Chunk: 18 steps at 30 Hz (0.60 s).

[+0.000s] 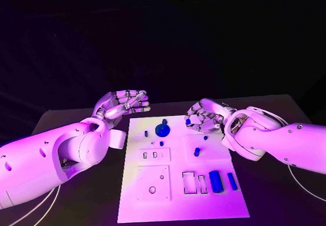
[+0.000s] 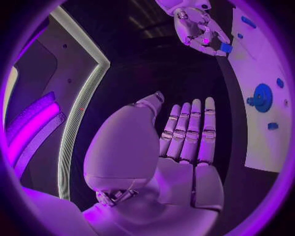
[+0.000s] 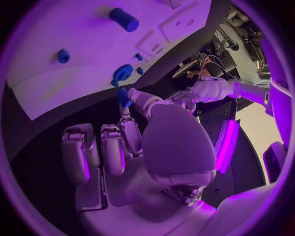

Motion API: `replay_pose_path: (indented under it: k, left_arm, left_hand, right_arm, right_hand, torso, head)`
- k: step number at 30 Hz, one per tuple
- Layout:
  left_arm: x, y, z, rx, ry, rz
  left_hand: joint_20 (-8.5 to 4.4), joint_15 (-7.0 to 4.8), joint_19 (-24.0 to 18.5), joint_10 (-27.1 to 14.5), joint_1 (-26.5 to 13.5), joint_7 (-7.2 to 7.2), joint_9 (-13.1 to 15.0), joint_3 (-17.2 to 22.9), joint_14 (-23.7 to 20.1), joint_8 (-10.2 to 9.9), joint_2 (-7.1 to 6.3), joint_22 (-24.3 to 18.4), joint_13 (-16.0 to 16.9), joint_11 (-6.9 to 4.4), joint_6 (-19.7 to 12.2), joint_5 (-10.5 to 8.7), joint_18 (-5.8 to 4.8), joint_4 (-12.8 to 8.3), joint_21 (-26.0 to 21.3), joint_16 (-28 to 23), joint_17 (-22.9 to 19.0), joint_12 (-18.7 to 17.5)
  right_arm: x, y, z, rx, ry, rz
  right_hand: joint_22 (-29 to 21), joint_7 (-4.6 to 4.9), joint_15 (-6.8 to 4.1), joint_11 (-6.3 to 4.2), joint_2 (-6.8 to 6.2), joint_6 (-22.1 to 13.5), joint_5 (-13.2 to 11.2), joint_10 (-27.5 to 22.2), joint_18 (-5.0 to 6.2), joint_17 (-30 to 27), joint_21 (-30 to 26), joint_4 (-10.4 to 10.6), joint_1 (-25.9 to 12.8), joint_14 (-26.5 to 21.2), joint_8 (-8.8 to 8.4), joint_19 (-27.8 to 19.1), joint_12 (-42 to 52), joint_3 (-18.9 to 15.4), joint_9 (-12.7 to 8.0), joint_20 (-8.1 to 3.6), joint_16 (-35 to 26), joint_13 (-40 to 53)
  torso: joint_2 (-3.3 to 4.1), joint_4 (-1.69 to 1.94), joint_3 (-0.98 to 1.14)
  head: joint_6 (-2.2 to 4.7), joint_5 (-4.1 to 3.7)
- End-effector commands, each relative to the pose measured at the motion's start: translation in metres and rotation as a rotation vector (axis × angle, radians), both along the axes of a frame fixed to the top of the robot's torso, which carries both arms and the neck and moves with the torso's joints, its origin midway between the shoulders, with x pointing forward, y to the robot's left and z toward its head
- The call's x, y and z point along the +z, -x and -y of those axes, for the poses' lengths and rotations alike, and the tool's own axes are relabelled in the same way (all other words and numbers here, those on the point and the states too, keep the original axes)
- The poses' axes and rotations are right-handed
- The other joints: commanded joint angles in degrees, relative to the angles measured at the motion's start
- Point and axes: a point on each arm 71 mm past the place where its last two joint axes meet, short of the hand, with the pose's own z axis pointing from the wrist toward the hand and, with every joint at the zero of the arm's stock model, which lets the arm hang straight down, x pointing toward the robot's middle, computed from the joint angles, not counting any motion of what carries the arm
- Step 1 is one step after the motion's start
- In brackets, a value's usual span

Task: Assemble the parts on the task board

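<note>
1. Right now the white task board (image 1: 184,195) lies in the middle of the black table (image 1: 80,212), between the two arms.
2. Its far part carries a blue round disc part (image 1: 162,128), with small blue pegs (image 1: 161,143) just beside it and another small blue piece (image 1: 196,152) nearer the middle.
3. Along the near right of the board sit rectangular recesses: two outlined slots (image 1: 189,182) look unfilled, while a blue cylinder (image 1: 215,180) and a thinner blue bar (image 1: 232,180) lie side by side next to them.
4. The near left holds a raised square panel (image 1: 154,183) with small holes; whether anything sits in those holes I cannot tell.
5. The right hand (image 1: 205,116) hovers over the far right edge of the board, fingers curled in, pinching a small blue part (image 1: 187,121) between thumb and a fingertip; the left wrist view shows that same blue piece at its fingertips.
6. The left hand (image 1: 123,104) hangs off the far left corner of the board, apart from it. The left wrist view shows its fingers (image 2: 191,130) straight, close together and holding nothing.
</note>
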Motion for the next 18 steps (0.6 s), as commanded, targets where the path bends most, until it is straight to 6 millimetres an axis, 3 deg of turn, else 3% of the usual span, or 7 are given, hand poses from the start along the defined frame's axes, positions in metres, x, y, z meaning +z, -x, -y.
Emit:
replay_pose_path:
  k: [1, 4, 9, 11, 18]
  left_arm:
    - [0.001, 0.0, 0.001, -0.013, 0.009, 0.002]
    - [0.0, -0.001, 0.0, -0.009, 0.007, 0.002]
    - [0.0, -0.002, 0.0, -0.008, 0.007, 0.002]
    - [0.0, -0.003, 0.001, -0.008, 0.007, 0.002]
    - [-0.001, -0.003, 0.001, -0.008, 0.006, 0.0]
  left_hand:
    - [0.14, 0.05, 0.15, 0.07, -0.42, 1.53, 0.12, 0.27, -0.58, -0.2, 0.11, -0.13, 0.07, 0.3, -0.29, -0.23, 0.77, -0.11, 0.33, -0.21, 0.18, -0.29]
    - [0.14, 0.05, 0.15, 0.07, -0.42, 1.53, 0.12, 0.27, -0.58, -0.2, 0.11, -0.13, 0.07, 0.3, -0.29, -0.23, 0.77, -0.11, 0.33, -0.21, 0.18, -0.29]
    - [0.14, 0.05, 0.15, 0.07, -0.42, 1.53, 0.12, 0.27, -0.58, -0.2, 0.11, -0.13, 0.07, 0.3, -0.29, -0.23, 0.77, -0.11, 0.33, -0.21, 0.18, -0.29]
    - [0.14, 0.05, 0.15, 0.07, -0.42, 1.53, 0.12, 0.27, -0.58, -0.2, 0.11, -0.13, 0.07, 0.3, -0.29, -0.23, 0.77, -0.11, 0.33, -0.21, 0.18, -0.29]
    - [0.14, 0.05, 0.15, 0.08, -0.43, 1.52, 0.13, 0.28, -0.59, -0.19, 0.09, -0.14, 0.07, 0.29, -0.29, -0.23, 0.78, -0.13, 0.33, -0.2, 0.22, -0.28]
  right_arm:
    - [0.0, 0.006, -0.014, -0.024, 0.031, 0.004]
    - [-0.001, 0.012, -0.031, -0.005, 0.031, -0.007]
    - [-0.009, 0.023, -0.057, 0.027, 0.052, -0.053]
    - [-0.013, 0.025, -0.064, 0.034, 0.058, -0.069]
    - [-0.032, 0.034, -0.089, 0.044, 0.088, -0.112]
  right_hand:
    - [14.92, -0.47, -0.46, 0.0, 0.55, 0.07, 0.06, -0.39, -0.75, 12.57, 0.04, -0.1, -0.06, 5.36, 3.54, 5.7, -0.2, 0.32, 2.72, -0.42, 0.01, 2.19]
    - [14.91, -0.48, -0.47, -0.01, 0.54, 0.0, 0.3, -0.36, -0.74, 12.45, 0.02, -0.21, -0.1, 5.33, 3.71, 5.68, -0.2, 0.37, 2.81, -0.42, -0.05, 2.21]
    - [15.08, -0.43, -0.46, 0.03, 0.44, -0.25, 0.58, -0.47, -0.82, 12.15, 0.29, -0.11, -0.6, 5.26, 3.97, 5.88, -0.41, 0.29, 2.94, -0.42, -0.19, 2.03]
    - [15.07, -0.41, -0.45, 0.05, 0.42, -0.4, 0.69, -0.64, -0.82, 12.01, 0.27, 0.02, -0.93, 5.22, 4.08, 5.86, -0.66, 0.24, 2.99, -0.42, -0.25, 1.81]
    - [14.98, -0.41, -0.44, 0.06, 0.38, -0.67, 0.91, -0.59, -0.78, 11.65, 0.13, 0.23, -1.51, 5.14, 4.32, 5.76, -0.69, 0.17, 3.09, -0.41, -0.42, 1.83]
  torso:
    - [-0.05, -0.03, -0.01]
    - [-0.04, -0.27, 0.01]
    - [-0.02, -0.32, -0.02]
    - [0.0, -0.3, 0.03]
    - [0.0, -0.05, -0.06]
  head:
    - [-0.34, 0.54]
    - [-0.52, 0.74]
    - [-0.86, 0.86]
    - [-0.88, 0.89]
    - [-1.22, 0.75]
